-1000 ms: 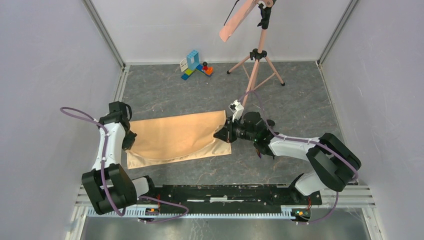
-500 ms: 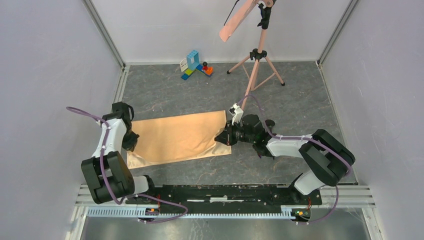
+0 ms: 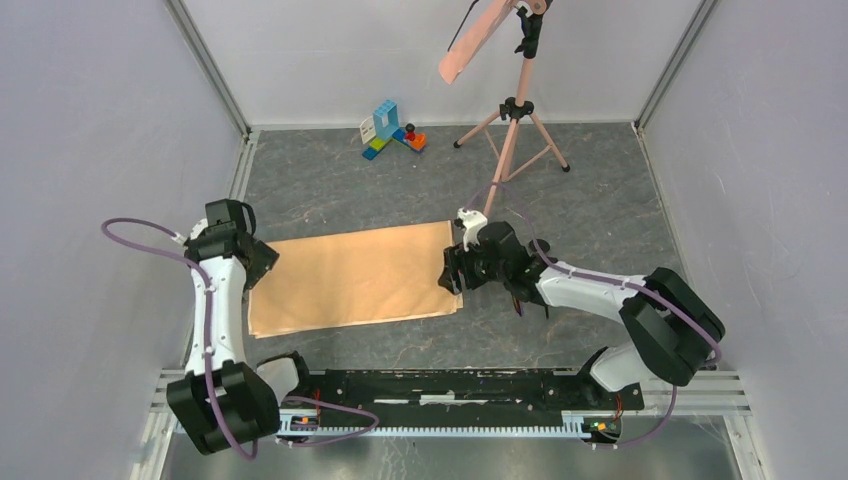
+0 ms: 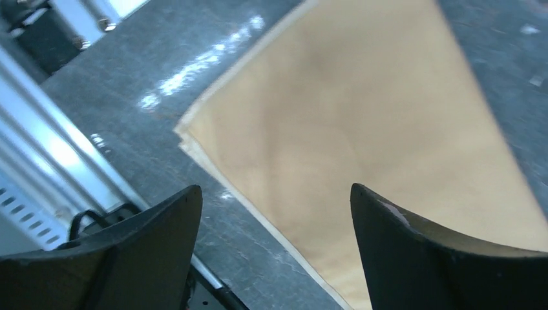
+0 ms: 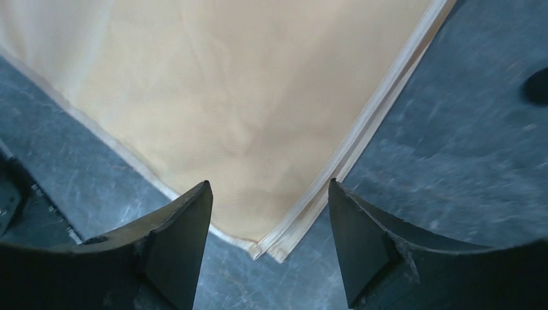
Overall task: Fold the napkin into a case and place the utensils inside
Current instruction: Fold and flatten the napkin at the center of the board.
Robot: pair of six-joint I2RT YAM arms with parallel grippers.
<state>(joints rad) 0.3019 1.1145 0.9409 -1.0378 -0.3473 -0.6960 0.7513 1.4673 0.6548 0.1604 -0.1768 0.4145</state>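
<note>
Peach-tan napkin [image 3: 350, 275] shows its doubled edge in wrist views, between spread left and right jaws.

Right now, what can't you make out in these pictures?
Utensils, top view: the right arm partly covers them.
Blocks, top view: too small to identify.
Napkin's far corners, wrist views: cut off by frame edges.
Napkin's lower layers: hidden by its top layer.

Pale walls [image 3: 90, 120], grey marbled floor [image 3: 600, 190]
</note>
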